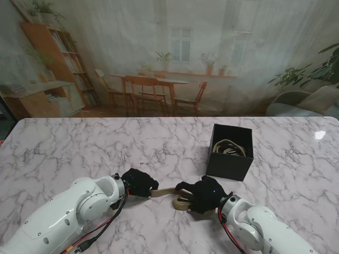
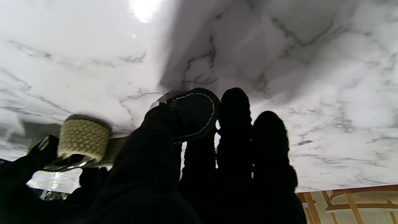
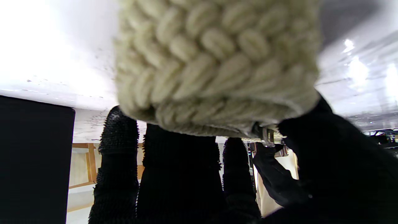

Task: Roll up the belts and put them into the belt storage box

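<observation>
- On the marble bench (image 1: 79, 148), a woven beige belt (image 1: 175, 197) is seen from the stand view lying near me, stretched between the two black-gloved hands.
- The left robot hand (image 1: 139, 182) is closed on one end of the belt; in its wrist view a dark stitched tab (image 2: 194, 113) is pinched at the fingers (image 2: 234, 124), a detail too small in the stand view.
- The right robot hand (image 1: 204, 194) is clamped on the partly rolled end of the belt; only its wrist view shows the coarse weave (image 3: 217, 62) close up and a metal buckle part (image 3: 266, 137) beside the thumb.
- The roll (image 2: 84, 140) is also seen in the left wrist view, resting on the bench.
- A black box (image 1: 230, 152) stands just beyond the right robot hand, apart from it, with another coiled belt (image 1: 229, 147) inside; this content is shown by the stand view alone, the right wrist view giving only a dark wall (image 3: 34, 161).
</observation>
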{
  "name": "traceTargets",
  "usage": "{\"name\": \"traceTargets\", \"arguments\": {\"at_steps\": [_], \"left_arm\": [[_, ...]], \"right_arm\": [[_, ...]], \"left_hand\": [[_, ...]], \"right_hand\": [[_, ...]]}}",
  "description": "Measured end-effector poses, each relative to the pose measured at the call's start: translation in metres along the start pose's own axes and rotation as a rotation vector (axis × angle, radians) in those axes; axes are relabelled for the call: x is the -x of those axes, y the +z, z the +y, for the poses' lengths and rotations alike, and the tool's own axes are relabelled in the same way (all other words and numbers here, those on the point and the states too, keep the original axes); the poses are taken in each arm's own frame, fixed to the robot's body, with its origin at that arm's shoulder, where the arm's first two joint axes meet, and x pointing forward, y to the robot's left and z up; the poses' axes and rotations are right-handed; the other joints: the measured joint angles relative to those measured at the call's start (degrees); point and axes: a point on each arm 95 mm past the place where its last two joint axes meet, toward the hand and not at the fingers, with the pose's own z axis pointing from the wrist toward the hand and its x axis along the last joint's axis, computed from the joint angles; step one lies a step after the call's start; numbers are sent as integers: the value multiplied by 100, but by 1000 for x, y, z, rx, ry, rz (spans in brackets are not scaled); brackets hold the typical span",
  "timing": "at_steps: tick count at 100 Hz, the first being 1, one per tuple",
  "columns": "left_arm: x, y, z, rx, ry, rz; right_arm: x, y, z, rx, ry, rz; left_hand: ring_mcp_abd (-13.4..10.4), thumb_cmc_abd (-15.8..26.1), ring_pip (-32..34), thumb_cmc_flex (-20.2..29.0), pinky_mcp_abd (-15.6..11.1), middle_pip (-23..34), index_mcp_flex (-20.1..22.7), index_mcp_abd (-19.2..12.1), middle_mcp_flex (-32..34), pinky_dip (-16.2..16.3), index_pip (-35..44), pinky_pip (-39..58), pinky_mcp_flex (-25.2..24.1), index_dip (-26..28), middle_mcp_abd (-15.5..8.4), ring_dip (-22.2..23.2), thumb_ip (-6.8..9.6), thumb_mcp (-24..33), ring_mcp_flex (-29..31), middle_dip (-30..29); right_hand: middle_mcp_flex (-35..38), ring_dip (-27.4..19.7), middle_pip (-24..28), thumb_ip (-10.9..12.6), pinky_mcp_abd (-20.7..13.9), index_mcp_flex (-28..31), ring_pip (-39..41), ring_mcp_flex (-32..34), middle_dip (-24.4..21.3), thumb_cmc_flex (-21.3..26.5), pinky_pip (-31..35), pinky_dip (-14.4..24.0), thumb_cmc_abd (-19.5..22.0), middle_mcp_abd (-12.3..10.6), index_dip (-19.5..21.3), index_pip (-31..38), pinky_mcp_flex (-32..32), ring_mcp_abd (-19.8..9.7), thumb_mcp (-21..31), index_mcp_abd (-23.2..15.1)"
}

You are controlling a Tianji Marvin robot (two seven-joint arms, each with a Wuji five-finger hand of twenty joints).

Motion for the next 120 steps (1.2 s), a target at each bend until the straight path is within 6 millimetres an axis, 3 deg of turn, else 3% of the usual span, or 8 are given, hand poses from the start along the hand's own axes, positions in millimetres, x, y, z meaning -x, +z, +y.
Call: {"name": "traceTargets", "arguments": {"at_steps": [19, 44, 57, 64, 71, 79, 95, 120], "left_arm": [[-11, -10, 1, -12, 8, 47], [-17, -16, 6, 12, 20, 62], [-25, -15, 7, 24, 14, 99], [-33, -12, 8, 31, 10, 130], [-37, -11, 8, 31, 5, 142], [-40, -10, 8, 29, -6, 156], [-50, -4, 6, 36, -62, 207], [-51, 4, -1, 84, -69, 206]], "right_arm": [[-2, 5, 0, -7, -1, -19], [-3, 9, 0, 4, 11, -58], [-5, 11, 1, -7, 10, -76], [-7, 12, 3, -31, 7, -79], [-8, 12, 4, -37, 6, -84], [-8, 13, 4, -36, 7, -87], [-8, 13, 4, -35, 16, -88], [-7, 11, 4, -34, 52, -75]], "left_hand": [[29, -54, 20, 0, 14, 0, 68, -1, 2, 0, 99, 5, 48, -12, 6, 2, 10, 0, 12, -2], [23, -87, 20, 0, 18, -2, 71, -1, 73, 0, 140, 6, 66, -87, 7, 2, 12, 0, 73, -12], [18, -87, 20, -30, 18, -2, 72, 14, 73, 0, 139, 7, 108, -191, 13, 2, 12, 41, 76, -41], [17, -121, 20, -118, 21, 218, 223, 86, 69, 0, 52, 9, 111, -385, 41, 1, 13, 43, 79, -328], [67, -107, 20, -477, 48, 630, 380, 162, -26, 0, -125, 67, 110, -541, 146, -3, 14, -57, 81, -1110], [142, 252, -39, -962, 107, 705, 561, 285, -180, 0, -656, 75, 12, -669, 234, -39, 15, -362, 69, -1646], [311, 1105, -241, -1635, 223, 777, 654, 392, -453, 78, -1747, 75, -439, -1044, 395, -58, 15, -682, -307, -1696], [392, 1234, -311, -1839, 255, 856, 367, 383, -530, 142, -2556, 11, -700, -1444, 371, -58, 15, -685, -561, -1668]], "right_hand": [[0, 41, 184, 2, 3, -121, 136, 0, 49, -17, 0, 0, 46, 13, 0, -20, -2, 15, 0, 877], [0, 80, 211, 53, 8, -207, 150, 1, 28, -24, -1, 0, 103, 21, 0, -27, -41, 23, -2, 932], [-10, 91, 359, 267, 64, -207, 267, 1, 38, -77, -1, 0, 223, 48, 0, -26, -75, 77, -34, 940], [-11, -4, 361, 293, 66, -207, 261, -23, -6, -77, -1, 0, 227, 67, 0, -26, -75, 97, -34, 942], [-11, -4, 361, 345, 66, -205, 261, -57, -10, -77, -1, 0, 235, 84, 0, -26, -76, 120, -34, 943], [-11, -4, 366, 347, 68, -191, 264, -57, -10, -77, -1, 0, 289, 109, 0, -26, -76, 143, -37, 943], [-11, -4, 367, 348, 68, -115, 269, -57, -29, -77, -1, 0, 440, 149, 0, 2, -76, 179, -42, 944], [-15, -4, 295, 644, 68, -90, 269, -139, -81, -77, -1, 0, 1387, 239, 0, 4, -190, 261, -429, 944]]}}
